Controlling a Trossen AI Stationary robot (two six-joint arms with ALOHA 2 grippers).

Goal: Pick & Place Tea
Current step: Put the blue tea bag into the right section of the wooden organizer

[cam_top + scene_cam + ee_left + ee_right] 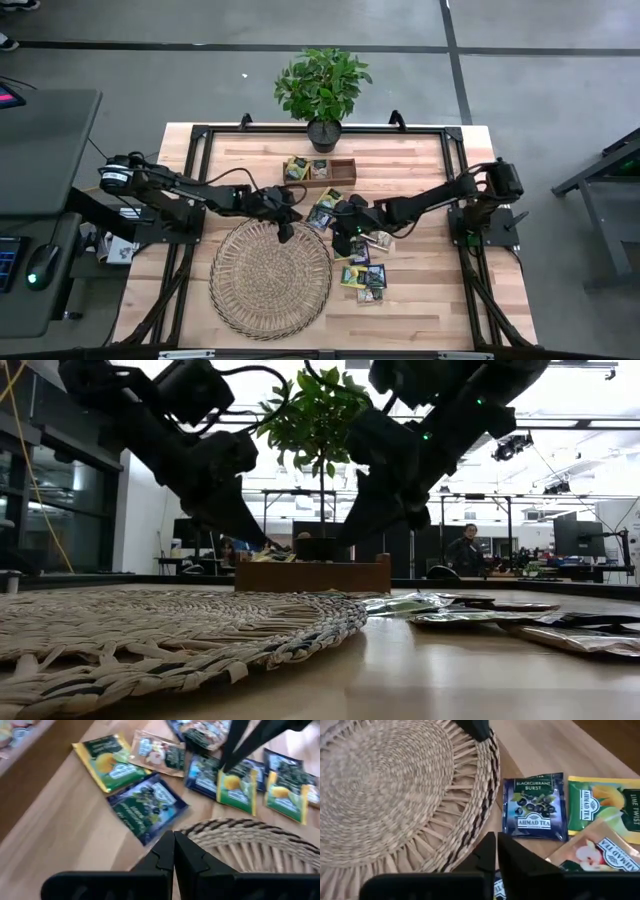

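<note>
High view first: both arms reach in over the table point(420, 300), meeting just beside the round wicker mat point(270, 268). The left pincer point(174, 851) hangs over the mat's rim on the plant point(322, 85) side, fingers pressed together, nothing between them. The right pincer point(496, 851) sits just off the mat's edge toward the tea sachets point(362, 272), and it too is closed tight and empty.

So no sachet is in hand yet; my read is we're in the approach, choosing a packet. The mat is bare, and most of the tea lies loose on the wood beside it, on the side away from the left arm. A couple of packets already sit in the wooden tray point(345, 169) between the mat and the plant.

Closest to the right pincer, just off the mat's rim, is a navy blackcurrant sachet point(535, 807), lying flat. Beside it, farther from the mat, are a yellow-green lime one point(605, 810) and a pale one with an apple picture point(597, 852).

Next move, I'd judge: spread the fingers, drop onto one sachet's edge. They're thin and flat, so pinching one off the wood looks fiddly.
</note>
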